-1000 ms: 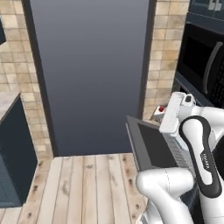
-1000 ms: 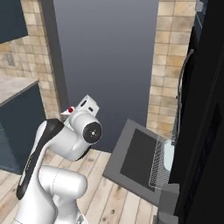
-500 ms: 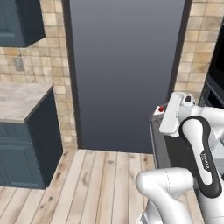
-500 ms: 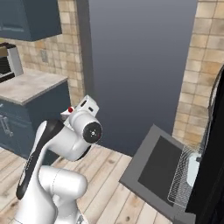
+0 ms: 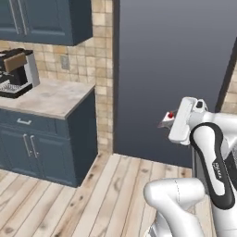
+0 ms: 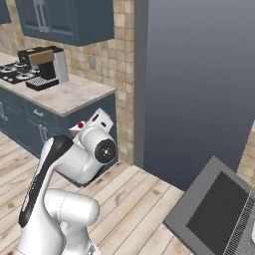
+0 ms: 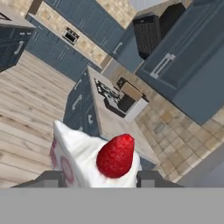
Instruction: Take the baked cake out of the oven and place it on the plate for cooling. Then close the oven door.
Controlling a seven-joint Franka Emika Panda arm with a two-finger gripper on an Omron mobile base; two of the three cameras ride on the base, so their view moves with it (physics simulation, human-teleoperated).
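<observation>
The cake slice (image 7: 94,159) is gripped between the gripper (image 7: 99,178) fingertips, at 6 o'clock in the hand view. The base has turned away from the oven door (image 6: 211,214) — left open — toward the counter (image 5: 51,98) at 9 o'clock, so carrying is judged underway.

One slice of cake (image 7: 94,162) shows in the hand view, with one red berry (image 7: 116,155) on top. One coffee machine (image 5: 17,71) stands on one stone counter (image 5: 48,98). One oven door (image 6: 215,212) hangs open, and one wall outlet (image 5: 63,62) sits in the tiles.
</observation>
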